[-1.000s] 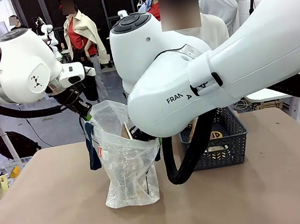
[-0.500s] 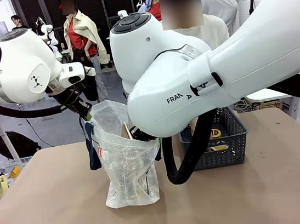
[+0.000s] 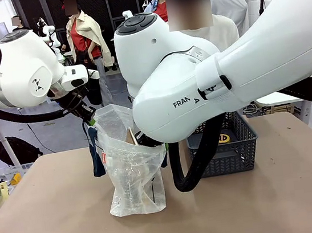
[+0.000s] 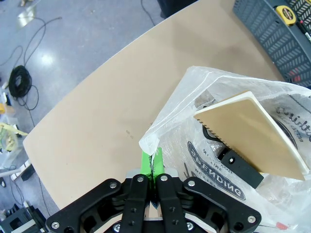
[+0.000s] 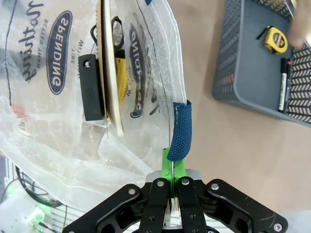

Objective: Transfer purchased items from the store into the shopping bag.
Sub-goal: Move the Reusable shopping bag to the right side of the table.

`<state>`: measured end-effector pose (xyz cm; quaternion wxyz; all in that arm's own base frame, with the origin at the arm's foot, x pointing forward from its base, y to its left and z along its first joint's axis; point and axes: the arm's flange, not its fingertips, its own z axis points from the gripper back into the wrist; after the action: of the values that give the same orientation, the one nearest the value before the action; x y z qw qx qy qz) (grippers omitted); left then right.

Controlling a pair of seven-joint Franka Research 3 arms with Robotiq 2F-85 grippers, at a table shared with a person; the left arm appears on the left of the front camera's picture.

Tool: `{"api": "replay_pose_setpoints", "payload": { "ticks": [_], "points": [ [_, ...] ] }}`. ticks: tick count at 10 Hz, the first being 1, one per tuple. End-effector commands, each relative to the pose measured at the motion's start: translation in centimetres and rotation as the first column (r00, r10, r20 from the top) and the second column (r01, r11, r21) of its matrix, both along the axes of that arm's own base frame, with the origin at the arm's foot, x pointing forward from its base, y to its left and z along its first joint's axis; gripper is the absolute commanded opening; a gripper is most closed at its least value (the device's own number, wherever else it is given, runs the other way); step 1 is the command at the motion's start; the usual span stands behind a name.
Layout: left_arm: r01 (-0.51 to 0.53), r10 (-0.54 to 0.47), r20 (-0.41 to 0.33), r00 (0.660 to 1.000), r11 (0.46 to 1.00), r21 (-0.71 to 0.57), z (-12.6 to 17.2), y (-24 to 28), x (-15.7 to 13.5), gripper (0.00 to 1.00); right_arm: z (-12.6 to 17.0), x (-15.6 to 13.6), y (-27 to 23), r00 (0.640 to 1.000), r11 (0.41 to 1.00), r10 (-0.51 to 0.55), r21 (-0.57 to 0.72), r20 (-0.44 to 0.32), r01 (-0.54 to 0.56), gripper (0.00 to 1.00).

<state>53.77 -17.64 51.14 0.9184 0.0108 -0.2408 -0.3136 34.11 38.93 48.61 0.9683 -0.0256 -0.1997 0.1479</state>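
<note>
The shopping bag (image 3: 130, 171) is seen standing upright on the worktop (image 3: 55, 221) near the middle of the front view, with its mouth drawn open from two sides. The left tool (image 3: 92, 122) is set at 11 o'clock of the bag and is clamped on its rim. In the left wrist view the green pads (image 4: 145, 162) are pressed together with a fold of clear plastic pinched between them. The right tool (image 5: 172, 165) is likewise clamped on the bag's edge, just beside the end of a navy strap handle (image 5: 181, 128), which rises from its fingertips toward 12 o'clock.

Several purchased items are seen inside the bag. A cream flat pack (image 4: 252, 133) with a saw-toothed edge is leaned against the bag's wall, and a black bar (image 4: 240, 164) is touching that pack on its 7 o'clock side. Dark blue oval print with the word "SPENDING" is carried on the bag's clear wall. A small red-and-white label (image 3: 103, 157) is visible through the wall at the bag's 9 o'clock side in the front view.

The basket (image 3: 238, 154) is placed on the worktop at 3 o'clock of the bag, near it but apart, with bare worktop between them in the right wrist view. A yellow tape measure (image 5: 275, 40) and a marker pen (image 5: 284, 92) are lying on the basket's floor, the pen at 6 o'clock of the tape measure and not touching it
</note>
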Motion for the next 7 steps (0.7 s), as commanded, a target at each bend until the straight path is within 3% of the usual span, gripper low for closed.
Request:
{"api": "replay_pose_setpoints", "payload": {
  "ticks": [1,7],
  "points": [
    [-0.005,0.005,-0.004,1.0,1.0,0.002,0.4,0.3,-0.01,0.0,-0.17,-0.18,-0.23,1.0,1.0,-0.001,0.003,0.002,0.001,0.0],
    [-0.005,0.005,-0.004,1.0,1.0,0.002,0.4,0.3,-0.01,0.0,-0.17,-0.18,-0.23,1.0,1.0,-0.001,0.003,0.002,0.001,0.0]
  ]
}}
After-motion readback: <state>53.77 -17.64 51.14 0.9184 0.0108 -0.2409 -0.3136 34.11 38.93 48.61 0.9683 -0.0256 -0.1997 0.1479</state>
